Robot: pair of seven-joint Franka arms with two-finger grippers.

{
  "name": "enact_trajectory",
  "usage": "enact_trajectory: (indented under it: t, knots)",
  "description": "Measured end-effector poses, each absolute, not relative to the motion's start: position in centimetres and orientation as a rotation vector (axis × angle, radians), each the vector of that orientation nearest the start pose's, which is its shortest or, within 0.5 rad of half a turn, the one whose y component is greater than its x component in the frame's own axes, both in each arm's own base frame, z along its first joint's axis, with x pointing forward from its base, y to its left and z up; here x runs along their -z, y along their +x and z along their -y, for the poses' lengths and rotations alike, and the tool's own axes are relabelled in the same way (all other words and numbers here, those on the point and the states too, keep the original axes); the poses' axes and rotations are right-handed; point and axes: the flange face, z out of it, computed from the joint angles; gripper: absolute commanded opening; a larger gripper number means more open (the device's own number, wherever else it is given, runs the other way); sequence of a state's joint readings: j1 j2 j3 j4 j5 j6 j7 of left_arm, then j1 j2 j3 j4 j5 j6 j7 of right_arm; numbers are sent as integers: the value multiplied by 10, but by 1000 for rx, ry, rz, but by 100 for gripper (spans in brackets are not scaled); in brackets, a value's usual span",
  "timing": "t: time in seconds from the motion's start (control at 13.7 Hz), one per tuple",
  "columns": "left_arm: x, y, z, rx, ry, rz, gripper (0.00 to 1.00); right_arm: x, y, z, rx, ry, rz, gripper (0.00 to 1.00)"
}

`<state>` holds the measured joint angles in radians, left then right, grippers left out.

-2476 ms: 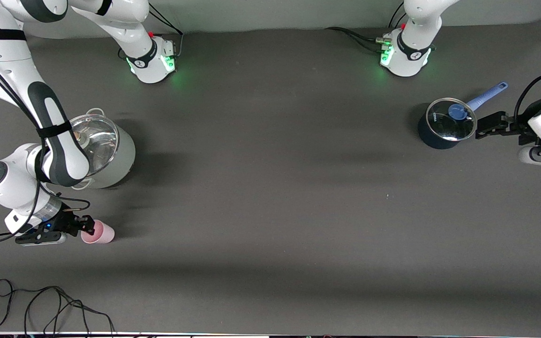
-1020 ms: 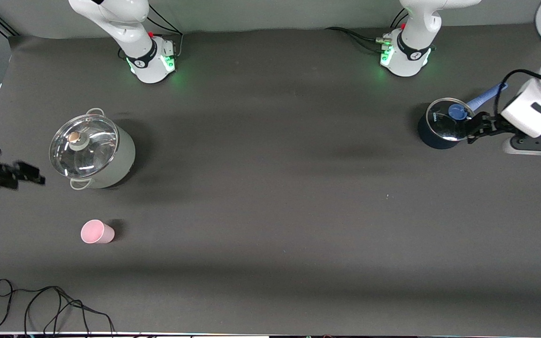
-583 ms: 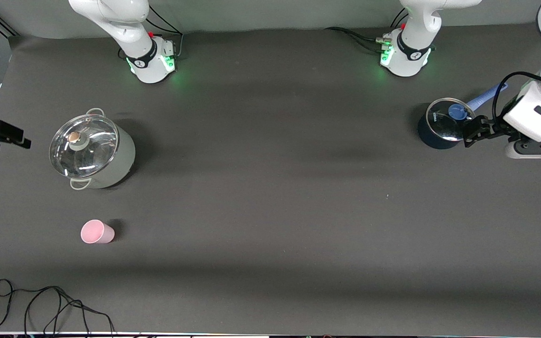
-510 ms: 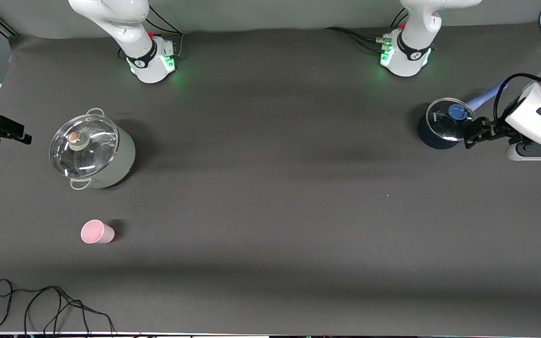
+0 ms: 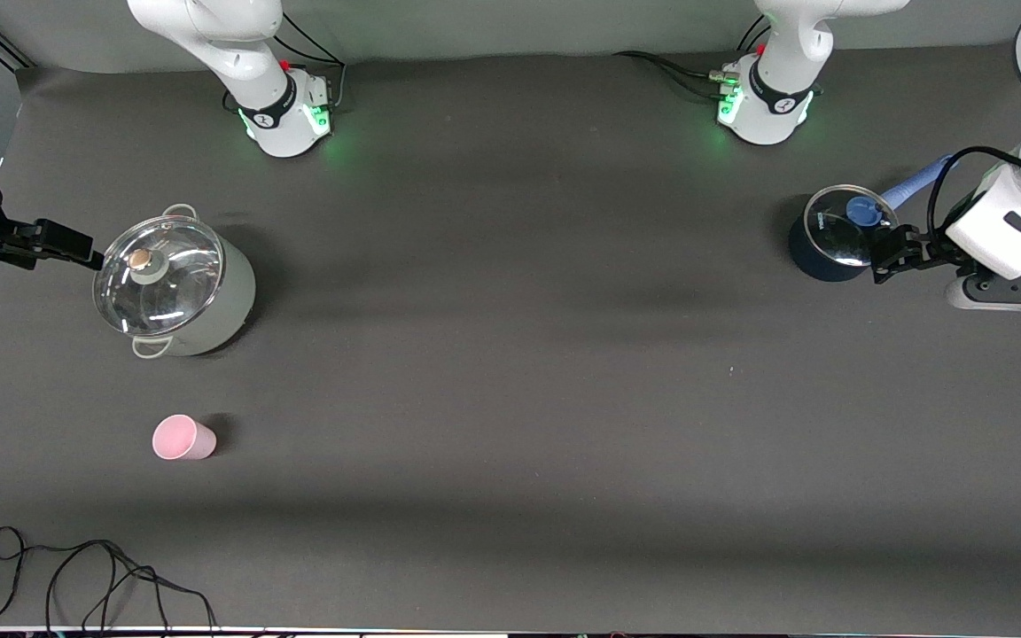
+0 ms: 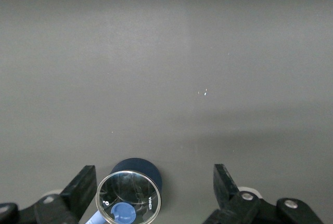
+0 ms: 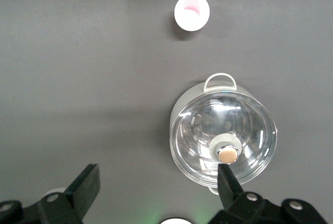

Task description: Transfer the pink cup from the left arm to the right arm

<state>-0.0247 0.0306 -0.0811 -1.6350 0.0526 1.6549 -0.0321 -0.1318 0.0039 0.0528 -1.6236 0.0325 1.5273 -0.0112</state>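
Standing upright on table, small pale-pink tapered plastic cup (image 5: 183, 438) sits alone, nearer front camera than lidded grey pot (image 5: 174, 288). Right gripper (image 5: 54, 245) spread, empty, beside pot. Left gripper (image 5: 890, 255) spread, empty, waits by dark-blue saucepan (image 5: 838, 236). Judgement: transfer done, nothing left.

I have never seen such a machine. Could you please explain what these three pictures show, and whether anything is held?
Two white robot arms work at a dark table. One picture looks down from a high camera; the other two come from cameras on the wrists. The pink cup stands alone on the table, nearer the camera than the grey lidded pot. The right gripper hangs open beside that pot. The left gripper hangs open by the dark blue saucepan. Nothing is held.
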Motion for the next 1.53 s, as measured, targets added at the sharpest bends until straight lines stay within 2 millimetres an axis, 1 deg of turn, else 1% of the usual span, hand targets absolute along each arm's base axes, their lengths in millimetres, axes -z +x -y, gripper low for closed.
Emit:
enact_trajectory:
  t: [0.22, 0.36, 0.58, 0.95, 1.02, 1.31, 1.53]
  knots:
    - [-583, 567, 53, -18, -3089, -122, 100, -600, 543, 52, -137, -3097, -41, 100]
    - [-582, 569, 54, -20, -3089, -123, 100, -596, 540, 55, -152, -3092, -42, 100]
    - [-581, 570, 54, -21, -3089, -125, 100, -592, 538, 50, -167, -3089, -78, 100]
    - [-580, 570, 53, -24, -3089, -127, 100, -591, 539, 28, -171, -3092, -83, 100]
    - [-580, 570, 53, -24, -3089, -127, 100, -591, 539, 27, -168, -3092, -84, 100]
    - [-580, 570, 53, -24, -3089, -129, 100, -598, 542, 41, -132, -3091, -126, 100]
    - [-580, 571, 53, -24, -3089, -129, 100, -601, 553, 42, -110, -3096, -127, 100]
